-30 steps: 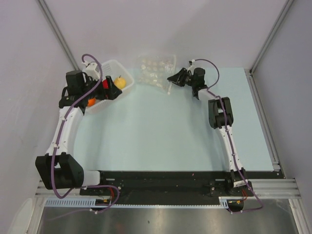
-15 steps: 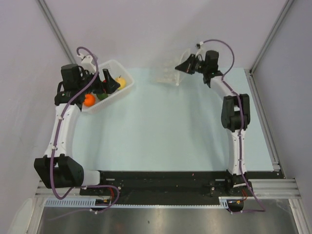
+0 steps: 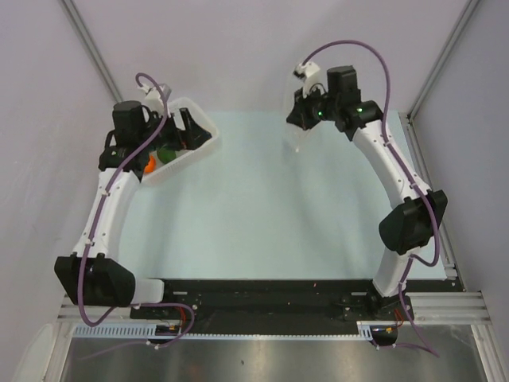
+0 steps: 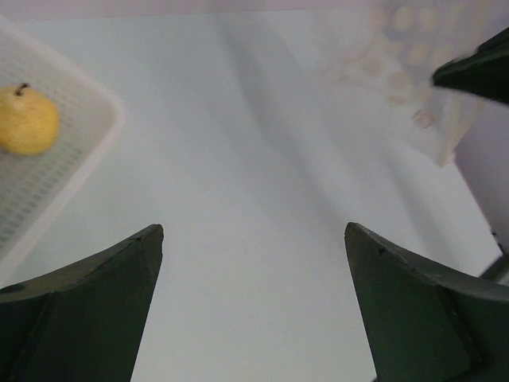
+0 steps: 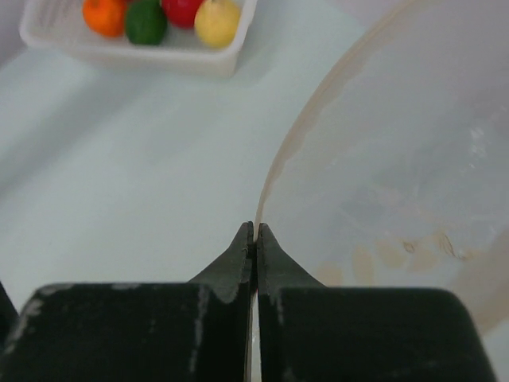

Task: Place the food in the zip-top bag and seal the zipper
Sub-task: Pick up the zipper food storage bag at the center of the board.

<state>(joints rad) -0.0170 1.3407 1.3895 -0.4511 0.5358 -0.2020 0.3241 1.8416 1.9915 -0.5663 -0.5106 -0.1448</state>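
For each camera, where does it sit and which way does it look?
Top external: above and behind the bases, looking down at the table; left arm and right arm show.
Left wrist: on the left tool, facing across the table toward the zip-top bag; its open fingers show.
Right wrist: on the right tool, facing the basket; its shut fingers pinch the bag.
Shared: both wrist views show basket and bag.

Four fruits [image 5: 216,20], one bag [image 5: 398,159], one basket [image 5: 159,57]
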